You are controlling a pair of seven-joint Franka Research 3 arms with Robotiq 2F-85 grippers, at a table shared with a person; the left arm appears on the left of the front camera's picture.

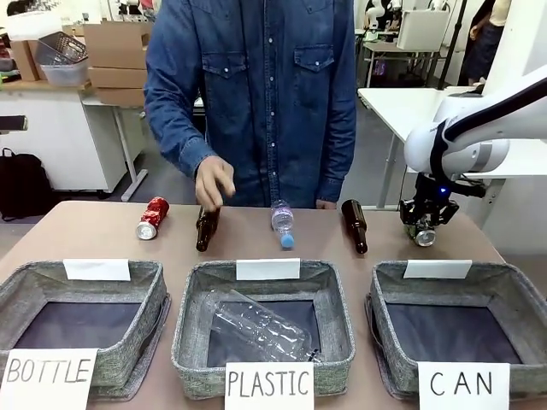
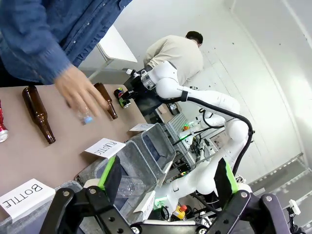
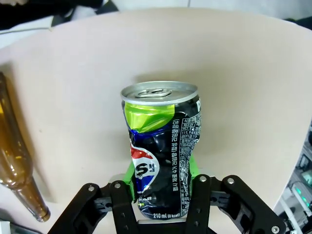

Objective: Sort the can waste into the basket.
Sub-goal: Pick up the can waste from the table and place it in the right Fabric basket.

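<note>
Table (image 1: 85,235) | right gripper (image 1: 425,229) clamps black can (image 3: 161,146) just behind CAN basket (image 1: 513,289) | red can (image 1: 153,217) far left of basket | left gripper (image 2: 168,178) spread wide

Bright, even indoor light, mostly sharp.
Shadows lie soft on the tabletop (image 1: 102,231); the person's hand (image 1: 214,183) is blurred; the wrist views bow at their edges; the dark can (image 3: 163,146) glints at its lid.

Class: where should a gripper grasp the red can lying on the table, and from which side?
Probably its mid-body, from above: the red can lies on its side, ends pointing near and far, so fingers can straddle its curved flanks.
</note>
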